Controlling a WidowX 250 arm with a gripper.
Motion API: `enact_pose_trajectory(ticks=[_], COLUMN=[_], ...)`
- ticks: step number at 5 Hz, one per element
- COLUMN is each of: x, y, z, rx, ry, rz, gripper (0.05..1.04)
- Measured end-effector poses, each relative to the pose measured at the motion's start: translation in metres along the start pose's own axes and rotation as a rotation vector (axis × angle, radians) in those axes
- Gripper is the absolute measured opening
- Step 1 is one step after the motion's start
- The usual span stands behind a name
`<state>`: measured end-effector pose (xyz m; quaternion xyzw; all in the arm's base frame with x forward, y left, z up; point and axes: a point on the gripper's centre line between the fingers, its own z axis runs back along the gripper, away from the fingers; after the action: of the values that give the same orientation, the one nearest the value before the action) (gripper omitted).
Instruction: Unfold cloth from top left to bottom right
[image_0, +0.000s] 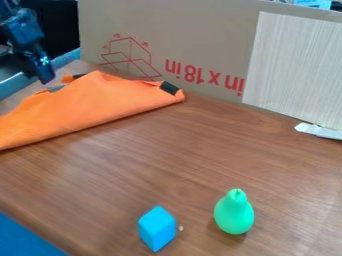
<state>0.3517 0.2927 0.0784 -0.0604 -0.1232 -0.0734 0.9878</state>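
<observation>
**Just Beside the Pincer (45, 80), the Folded Orange Cloth (100, 104)**

From my end of the camera feed, I saw the cloth lying at the upper left of the wooden table (167, 160), running out past the left edge of my view. It was folded into a long, slanting shape, with a black patch (169, 88) at its right-hand corner. The pincer hung downward by its far, upper-left side, near a small grey piece (56, 88) that lay along that edge.

Behind the cloth, close to its far side, I had a cardboard sheet (200, 30) standing upright like a wall. A pale, ribbed panel (294, 65) stood in front of the cardboard on the right, with a white object (319, 131) at its foot. On the near part of the table, well apart from the cloth, were a blue block (157, 228) and, to its right, a green pear-shaped thing (234, 212). A tiny pale crumb (180, 228) lay between them, just beside the block.

I could not tell how far open the pincer was, nor whether it touched the cloth or had hold of any of it.
</observation>
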Motion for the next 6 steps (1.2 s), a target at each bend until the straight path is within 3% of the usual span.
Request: enact_pose_trajectory(ticks=[3,4,6], x=[0.006,0.013,0.014], y=[-0.013,-0.019,-0.016], z=[-0.025,-0.028,-0.029], rx=[0.028,0.05,0.086], ry=[0.045,0.061,0.078], rz=[-0.009,-0.002,0.027], gripper=[0.999,0.93,0.38])
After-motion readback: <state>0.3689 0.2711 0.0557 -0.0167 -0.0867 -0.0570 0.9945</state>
